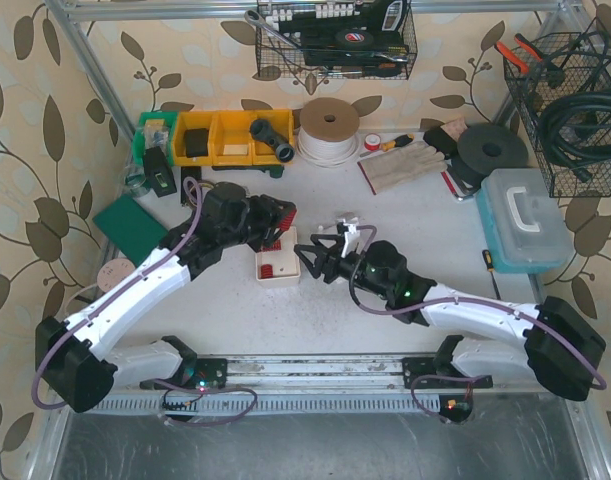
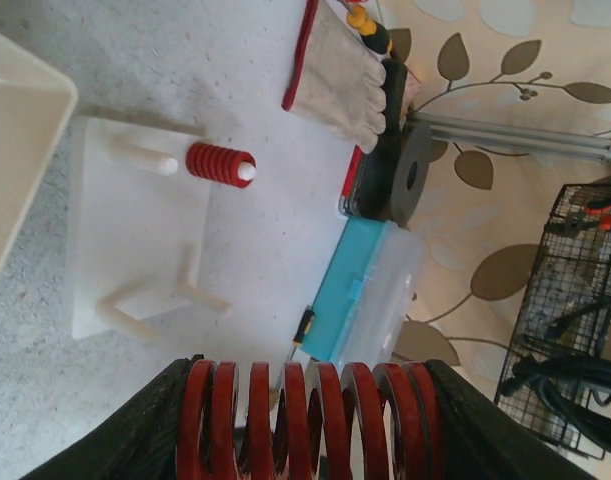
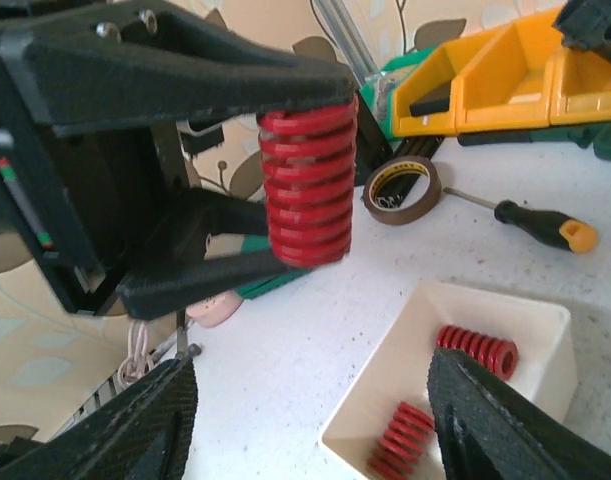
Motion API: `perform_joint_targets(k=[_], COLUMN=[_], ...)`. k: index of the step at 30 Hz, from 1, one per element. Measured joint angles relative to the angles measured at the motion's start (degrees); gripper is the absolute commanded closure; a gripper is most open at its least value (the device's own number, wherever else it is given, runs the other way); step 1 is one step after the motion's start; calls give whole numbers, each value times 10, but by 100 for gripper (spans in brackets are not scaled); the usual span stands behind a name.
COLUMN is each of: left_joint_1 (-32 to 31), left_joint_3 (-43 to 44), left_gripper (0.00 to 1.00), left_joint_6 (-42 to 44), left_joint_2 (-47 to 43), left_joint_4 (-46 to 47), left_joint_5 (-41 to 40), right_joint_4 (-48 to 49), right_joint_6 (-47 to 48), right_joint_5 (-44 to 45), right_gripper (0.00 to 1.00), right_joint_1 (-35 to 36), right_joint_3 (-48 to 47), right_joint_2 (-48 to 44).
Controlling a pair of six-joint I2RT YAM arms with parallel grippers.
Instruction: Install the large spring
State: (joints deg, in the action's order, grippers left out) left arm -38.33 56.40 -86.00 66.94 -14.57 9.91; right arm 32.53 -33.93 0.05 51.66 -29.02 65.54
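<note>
The left pincer [image 2: 310, 385] is pinching the large red spring [image 3: 305, 180] end to end, so both its holes are being covered and it cannot slip onto a peg yet. The right pincer [image 3: 310, 378] is hanging just beside it, fingers apart and empty (maybe to take the spring by its sides). Farther off, the white peg block [image 2: 135, 240] is lying on the table [image 2: 265, 80], one bare peg [image 2: 153, 160] waiting beside a peg wearing a small spring [image 2: 217, 163].
</note>
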Motion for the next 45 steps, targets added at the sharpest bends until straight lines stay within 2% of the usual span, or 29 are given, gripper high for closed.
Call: perform_joint_targets(k=[11,24,36,38,40,42,43,45], left_joint_1=[-31,-47,-49,-49,-49,-49,-49,-49], left_joint_3=[-5,-12,-15,-17,-17,-17,-17,-17], left_gripper=[87,87,87,87,87,85,81,61], left_joint_6=[-25,-26,-27,-27,-27,-27,-27,-27], left_joint_2=[-18,-32,-37,-37,-37,-37,-37,-37], left_joint_4=[2,1,5,5,5,4,2,-2], left_joint_5=[7,5,-6,-7,-8,-10,-11,-12], right_joint_4=[48,64,58,58,58,58,57,54], right_joint_6=[14,-9,-18,-19,-21,-19,-19,-17], right_joint_5=[18,31,21,19,19,18,18,16], right_gripper=[38,60,64,68,79,96,100,100], right_joint_1=[1,-4,-7,-7,-7,-7,-7,-7], right_joint_3=[-56,-71,-86,-86,-86,-86,-86,-86], right_joint_2=[47,78,80,81,82,83,84,84])
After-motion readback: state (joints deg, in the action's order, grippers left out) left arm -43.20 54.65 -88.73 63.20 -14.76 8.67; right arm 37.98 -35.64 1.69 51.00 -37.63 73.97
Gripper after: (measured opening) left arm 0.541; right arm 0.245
